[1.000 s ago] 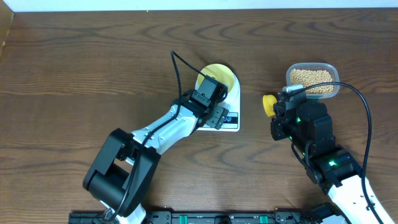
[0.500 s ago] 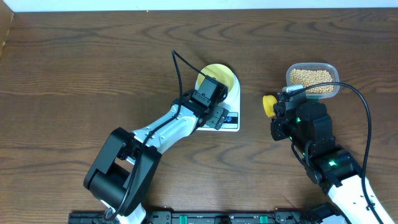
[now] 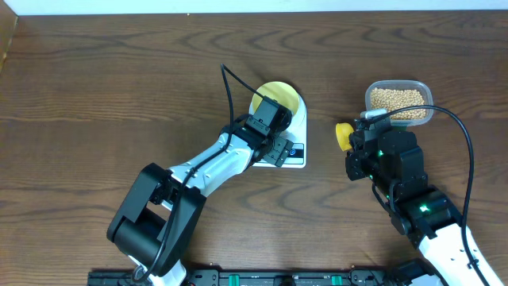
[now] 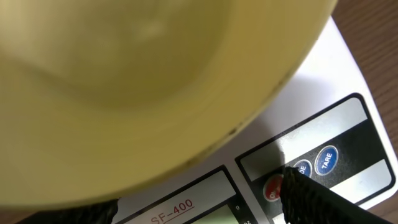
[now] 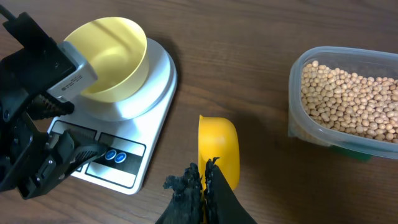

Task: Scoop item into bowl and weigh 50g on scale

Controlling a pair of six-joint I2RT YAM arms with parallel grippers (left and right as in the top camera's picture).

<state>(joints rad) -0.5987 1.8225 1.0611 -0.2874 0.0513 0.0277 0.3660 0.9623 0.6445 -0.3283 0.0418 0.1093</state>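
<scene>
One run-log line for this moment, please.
left gripper open, at red button of scale | right gripper shut on yellow scoop | bowl empty, on scale | beans in tub

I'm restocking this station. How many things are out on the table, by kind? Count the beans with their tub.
bowl: 1
scale: 1
scoop: 1
tub of beans: 1
total: 4

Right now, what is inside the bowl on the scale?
The bowl shows a bare yellow interior with no beans visible; those sit in the tub. Its near-left edge is hidden behind the left arm.
</scene>
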